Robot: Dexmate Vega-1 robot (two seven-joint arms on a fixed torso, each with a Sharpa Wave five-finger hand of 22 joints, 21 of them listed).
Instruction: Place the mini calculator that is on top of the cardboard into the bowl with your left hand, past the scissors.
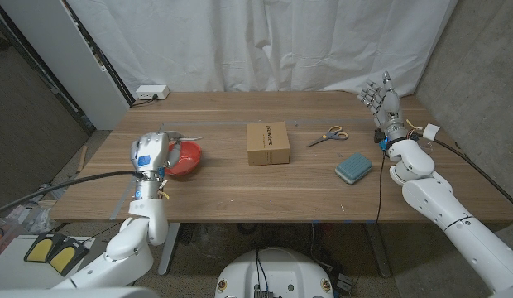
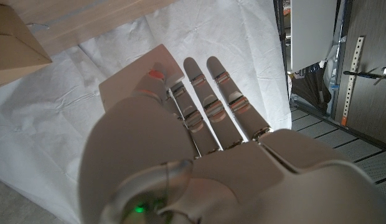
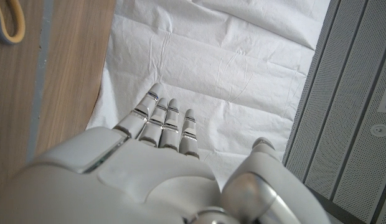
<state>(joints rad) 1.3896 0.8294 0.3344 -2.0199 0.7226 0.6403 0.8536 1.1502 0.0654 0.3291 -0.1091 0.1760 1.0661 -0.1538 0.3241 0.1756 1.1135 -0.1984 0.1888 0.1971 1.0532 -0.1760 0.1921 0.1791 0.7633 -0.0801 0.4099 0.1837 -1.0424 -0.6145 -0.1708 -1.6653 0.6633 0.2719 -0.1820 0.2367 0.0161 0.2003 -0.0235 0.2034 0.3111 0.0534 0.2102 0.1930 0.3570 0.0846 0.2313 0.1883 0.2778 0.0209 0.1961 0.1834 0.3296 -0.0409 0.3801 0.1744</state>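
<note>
My left hand hangs at the left side of the table, right beside the red bowl. It holds the mini calculator, a thin silvery slab that sticks out over the bowl's far rim. In the left wrist view the calculator lies flat against the inner side of the straight fingers. The brown cardboard box stands mid-table with nothing on top, and its corner also shows. The yellow-handled scissors lie to its right. My right hand is raised at the far right, fingers apart, empty.
A blue oblong pad lies near the right arm. A white power strip sits at the table's back left corner. A white curtain hangs behind the table. A scissor handle shows beside the right hand.
</note>
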